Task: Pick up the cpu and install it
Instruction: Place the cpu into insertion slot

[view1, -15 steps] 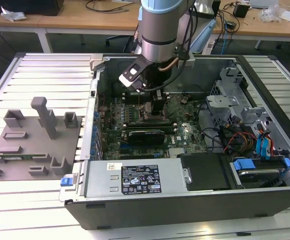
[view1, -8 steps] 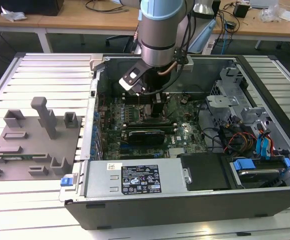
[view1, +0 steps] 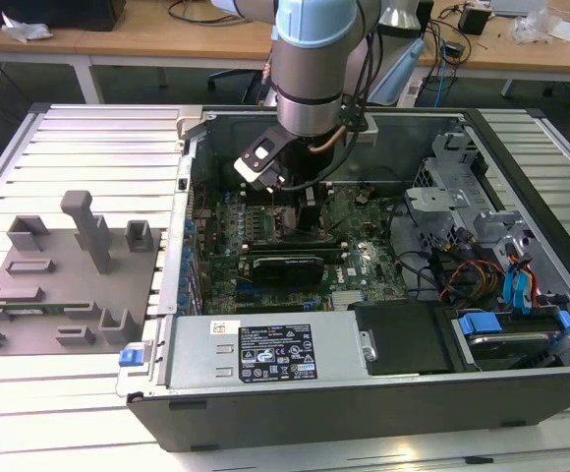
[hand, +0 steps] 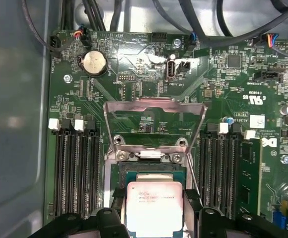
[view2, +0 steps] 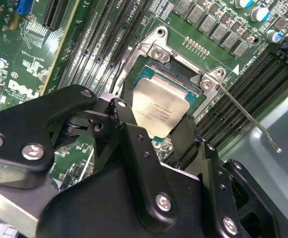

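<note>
The cpu (view2: 159,110), a flat square chip with a silvery top, sits between the black fingers (view2: 125,119) of my gripper (view2: 156,124), which is shut on two of its opposite edges. It hangs just over the open motherboard socket (view2: 170,74), partly covering it; I cannot tell whether it touches the socket. In the first wrist view the cpu (hand: 154,204) lies over the socket (hand: 149,171), with the metal load plate (hand: 154,110) swung up beyond it. In the exterior view my gripper (view1: 300,202) reaches down into the computer case (view1: 364,393) over the green motherboard (view1: 354,241).
The thin socket lever (view2: 248,118) stands raised beside the socket. Black memory slots (hand: 74,168) flank the socket on both sides. A graphics card (view1: 285,267), power supply (view1: 265,352) and drive cage with cables (view1: 491,265) fill the case. A grey fixture plate with blocks (view1: 69,280) lies at the exterior view's left.
</note>
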Robot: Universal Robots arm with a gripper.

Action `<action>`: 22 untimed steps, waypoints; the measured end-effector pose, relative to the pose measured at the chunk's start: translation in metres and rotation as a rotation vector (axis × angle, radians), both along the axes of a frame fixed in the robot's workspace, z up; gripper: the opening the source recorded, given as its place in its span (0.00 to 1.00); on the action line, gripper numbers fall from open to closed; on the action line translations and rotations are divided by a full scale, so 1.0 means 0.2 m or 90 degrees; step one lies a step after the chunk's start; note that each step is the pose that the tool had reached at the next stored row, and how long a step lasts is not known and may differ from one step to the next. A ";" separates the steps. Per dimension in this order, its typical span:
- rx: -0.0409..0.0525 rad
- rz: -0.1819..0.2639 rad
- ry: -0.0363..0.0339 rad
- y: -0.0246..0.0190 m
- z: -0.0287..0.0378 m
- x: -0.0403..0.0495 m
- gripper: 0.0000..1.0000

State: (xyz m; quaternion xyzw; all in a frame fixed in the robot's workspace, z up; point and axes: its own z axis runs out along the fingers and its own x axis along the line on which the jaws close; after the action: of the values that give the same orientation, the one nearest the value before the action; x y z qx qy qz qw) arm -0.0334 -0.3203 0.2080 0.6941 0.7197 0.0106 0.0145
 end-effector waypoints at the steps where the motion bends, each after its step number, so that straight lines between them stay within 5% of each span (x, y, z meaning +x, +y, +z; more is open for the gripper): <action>1: -0.0001 0.000 0.0001 0.001 -0.007 0.000 0.54; 7: 0.0000 0.000 0.0000 0.010 -0.037 0.000 0.54; 22: -0.0001 -0.010 0.0000 0.013 -0.049 0.000 0.54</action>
State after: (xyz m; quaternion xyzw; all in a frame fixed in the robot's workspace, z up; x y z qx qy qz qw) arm -0.0333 -0.3177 0.1983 0.6997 0.7142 0.0104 0.0146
